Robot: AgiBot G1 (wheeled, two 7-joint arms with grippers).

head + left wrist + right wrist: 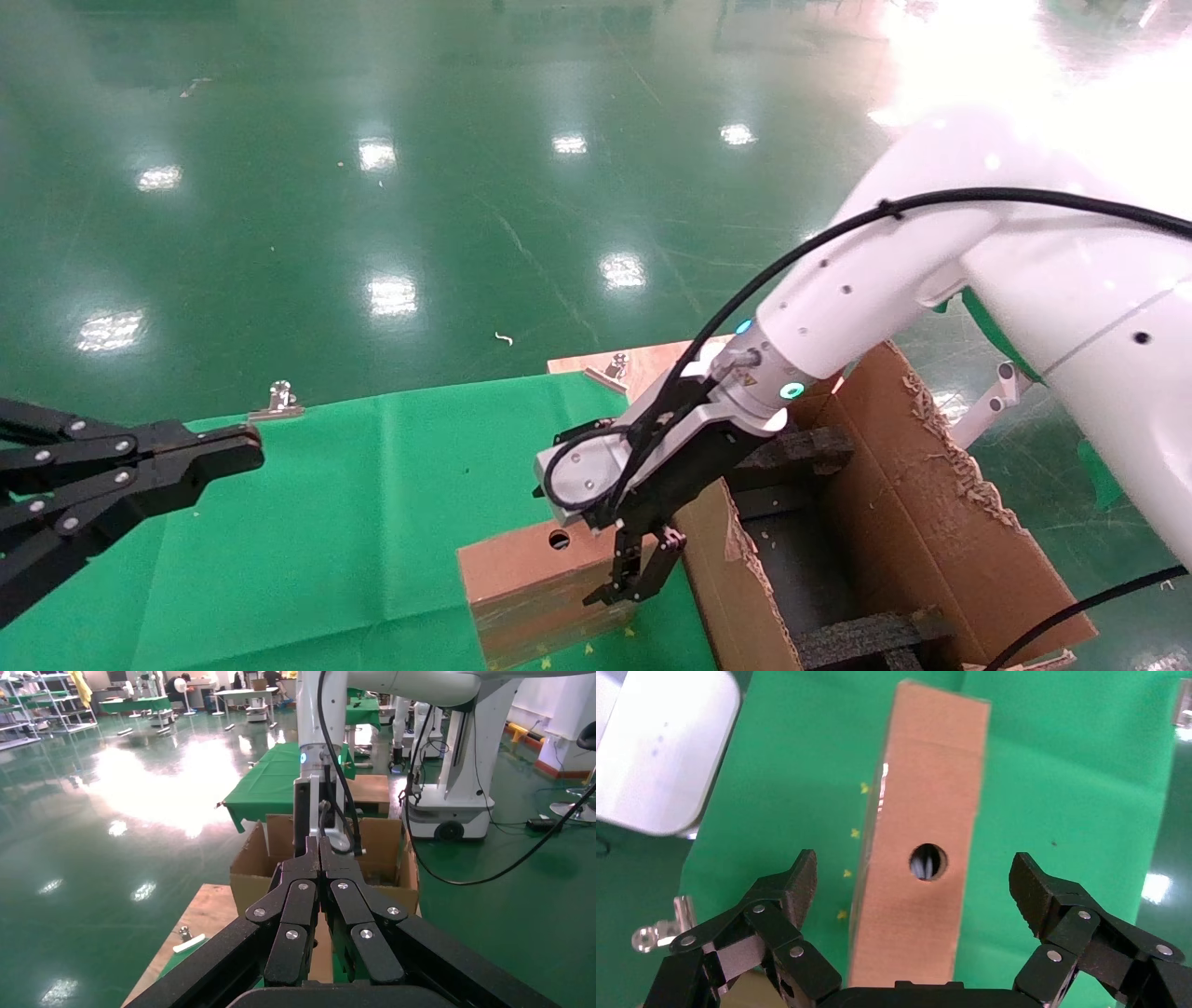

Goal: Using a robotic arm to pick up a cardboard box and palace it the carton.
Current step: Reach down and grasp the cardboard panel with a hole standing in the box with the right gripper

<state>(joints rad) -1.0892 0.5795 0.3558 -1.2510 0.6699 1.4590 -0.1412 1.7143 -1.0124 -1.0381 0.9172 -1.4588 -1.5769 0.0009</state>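
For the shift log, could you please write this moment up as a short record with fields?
Work surface: green cloth over a table
Cardboard box: slim brown cardboard box with a round hole on top, standing on edge on the cloth
Carton: open carton with ragged flaps, beside the box
Right gripper: open, straddling the box, not yet closed on it
Left gripper: shut, idle over the cloth's left side

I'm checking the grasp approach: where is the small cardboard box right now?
In the head view the cardboard box stands on the green cloth just left of the carton, directly under the right gripper, whose open jaws straddle it.
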